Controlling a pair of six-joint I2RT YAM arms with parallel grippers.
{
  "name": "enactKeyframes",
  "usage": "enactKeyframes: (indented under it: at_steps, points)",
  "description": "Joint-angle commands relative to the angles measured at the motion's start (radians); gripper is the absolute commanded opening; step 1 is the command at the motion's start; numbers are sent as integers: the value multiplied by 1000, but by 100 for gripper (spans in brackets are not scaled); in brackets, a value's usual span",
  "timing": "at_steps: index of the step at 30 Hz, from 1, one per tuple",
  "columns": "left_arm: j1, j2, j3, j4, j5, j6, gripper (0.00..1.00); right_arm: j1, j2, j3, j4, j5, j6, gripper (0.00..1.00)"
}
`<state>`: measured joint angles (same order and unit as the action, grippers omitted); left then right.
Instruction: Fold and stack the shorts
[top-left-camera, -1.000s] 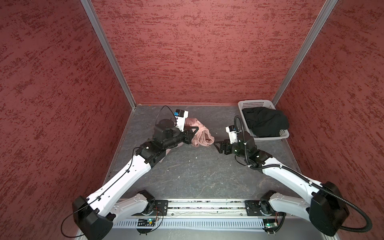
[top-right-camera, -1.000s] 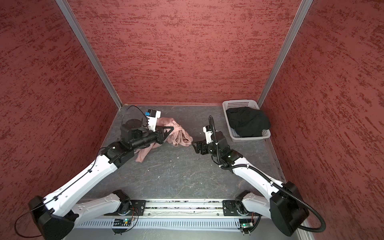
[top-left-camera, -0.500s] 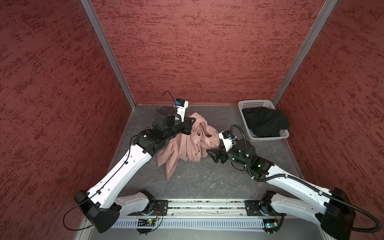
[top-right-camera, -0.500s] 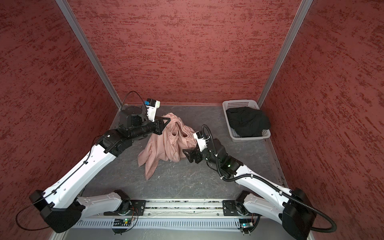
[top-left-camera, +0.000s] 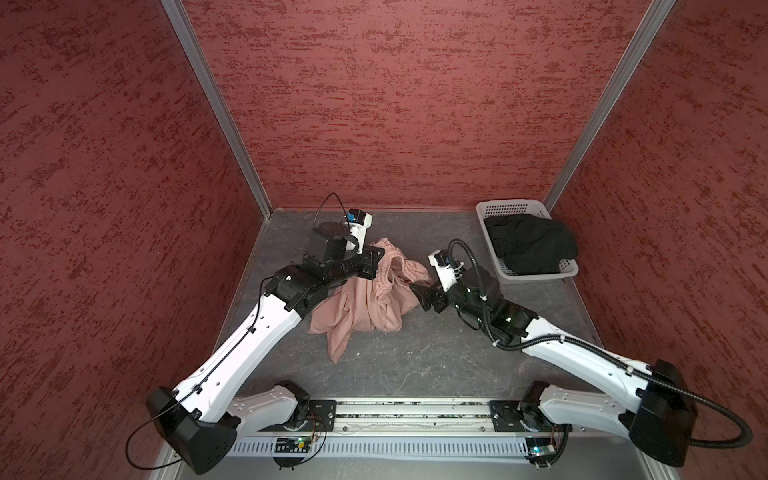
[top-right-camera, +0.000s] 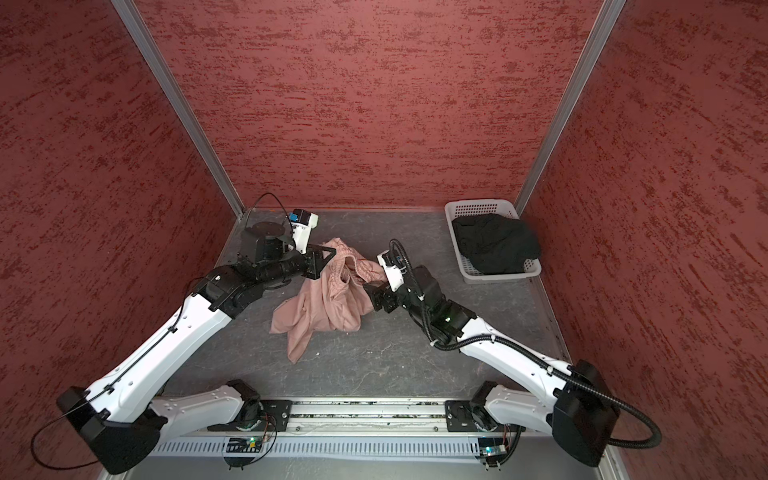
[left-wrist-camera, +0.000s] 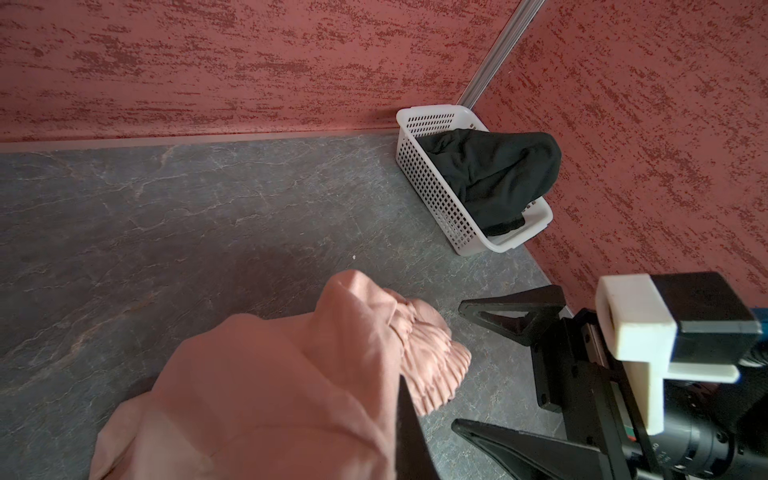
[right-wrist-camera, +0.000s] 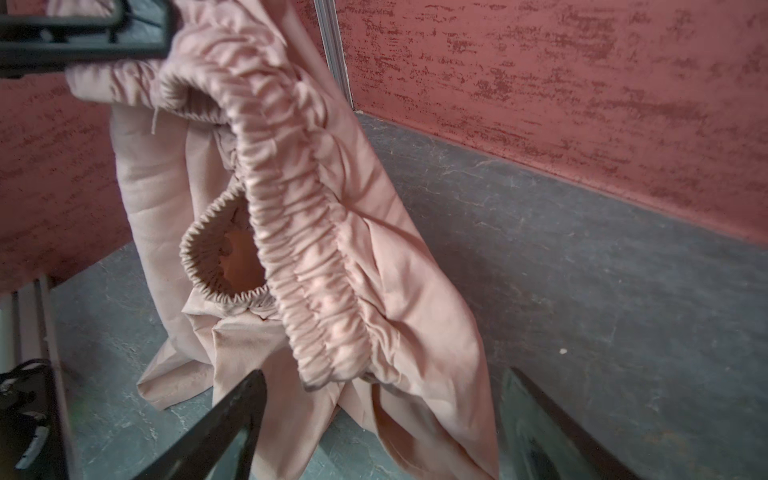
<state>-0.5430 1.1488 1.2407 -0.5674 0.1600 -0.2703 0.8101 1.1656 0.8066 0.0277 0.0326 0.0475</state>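
Note:
The dusty pink shorts (top-left-camera: 365, 303) (top-right-camera: 328, 299) hang from my left gripper (top-left-camera: 380, 259) (top-right-camera: 330, 253), which is shut on their gathered waistband, and their legs trail onto the grey table. In the right wrist view the waistband (right-wrist-camera: 316, 232) loops down from the left gripper (right-wrist-camera: 162, 33). My right gripper (right-wrist-camera: 384, 374) (top-left-camera: 417, 289) is open at the waistband's low end, with pink cloth hanging between its fingers. The left wrist view shows the pink shorts (left-wrist-camera: 270, 395) and the open right gripper (left-wrist-camera: 457, 365). The black shorts (top-left-camera: 528, 245) (left-wrist-camera: 494, 174) lie bunched in the basket.
A white perforated basket (top-left-camera: 511, 205) (top-right-camera: 478, 205) (left-wrist-camera: 432, 183) stands in the back right corner. Red textured walls close the table (top-left-camera: 415, 365) on three sides. The arm bases and a rail (top-left-camera: 415, 415) run along the front edge.
My left gripper still holds the pink shorts at about the same height. My right gripper has moved in to the waistband's hanging end and opened slightly wider.

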Motion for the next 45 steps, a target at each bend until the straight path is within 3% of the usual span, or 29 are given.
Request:
enactKeyframes:
  at_steps: [1, 5, 11, 17, 21, 23, 25, 27, 28, 29, 30, 34, 39, 41, 45]
  points:
    - [28, -15, 29, -20, 18, 35, 0, 63, 12, 50, -98, 133, -175, 92]
    - [59, -8, 66, -61, 38, 49, 0, 112, 50, 67, -104, 236, -266, 92]
    - [60, -31, 48, -61, 75, 31, 0, 116, 161, 103, 64, 313, -314, 93]
    - [77, -29, 59, -83, 150, 33, 0, 116, 273, 95, 293, 437, -466, 92]
    - [109, -28, 62, -82, 220, 27, 0, 116, 316, 93, 386, 386, -538, 76]
    - [140, -21, 61, -90, 253, 28, 0, 116, 312, 111, 362, 320, -512, 54]
    - [182, -10, 51, -87, 267, 33, 12, 116, 292, 125, 310, 262, -463, 25]
    - [217, 8, 41, -81, 228, 49, 23, 115, 245, 137, 227, 200, -394, 2]
    - [234, 23, 42, -81, 210, 62, 46, 111, 230, 156, 161, 173, -345, 0]
    - [245, 39, 48, -85, 192, 76, 82, 105, 219, 185, 86, 144, -297, 0]
    - [255, 60, 63, -98, 168, 91, 100, 93, 214, 227, -9, 107, -234, 0]
    - [265, 115, 129, -144, 110, 126, 99, 37, 226, 389, -302, -2, -12, 0]
    - [245, 62, 101, -189, 77, 103, 99, -89, 278, 503, -435, -130, 176, 0]
    - [215, 15, 55, -196, 68, 86, 99, -151, 331, 536, -448, -146, 206, 0]
    - [45, -77, -73, -172, 45, 91, 99, -251, 429, 587, -427, -232, 227, 0]
